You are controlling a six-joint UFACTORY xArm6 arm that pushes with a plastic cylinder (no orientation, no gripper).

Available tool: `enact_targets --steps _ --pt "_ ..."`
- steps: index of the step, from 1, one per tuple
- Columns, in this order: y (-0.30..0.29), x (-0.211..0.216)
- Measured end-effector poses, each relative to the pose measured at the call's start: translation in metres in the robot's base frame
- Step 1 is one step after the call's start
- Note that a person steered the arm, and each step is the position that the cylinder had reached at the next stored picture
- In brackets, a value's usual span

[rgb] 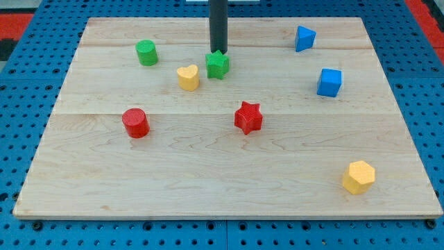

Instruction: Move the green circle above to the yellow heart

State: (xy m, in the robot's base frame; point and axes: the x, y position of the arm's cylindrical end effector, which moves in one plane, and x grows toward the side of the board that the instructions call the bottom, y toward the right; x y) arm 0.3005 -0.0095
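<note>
The green circle [146,53] stands on the wooden board [208,180] at the upper left. The yellow heart [187,78] lies below and to the right of it, a short gap apart. A green star [217,64] sits just right of the yellow heart. My tip [218,52] comes down from the view's top and ends right at the green star's upper edge. It is well to the right of the green circle.
A red cylinder [136,123] is at the left middle, a red star [248,117] near the centre. A blue triangular block [304,38] and a blue cube [329,82] sit at the upper right. A yellow hexagon [359,177] is at the lower right.
</note>
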Motion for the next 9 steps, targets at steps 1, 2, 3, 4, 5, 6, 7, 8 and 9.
enact_targets --steps 1,2,3,4,5,6,7,8,9 --pt "0.001 -0.031" --pt "-0.032 -0.086" --pt "-0.109 -0.097" --pt "-0.179 -0.083" --pt "-0.215 -0.047" --pt "-0.147 -0.007" --pt "-0.100 0.002" --pt "-0.102 0.000" --pt "-0.082 0.000"
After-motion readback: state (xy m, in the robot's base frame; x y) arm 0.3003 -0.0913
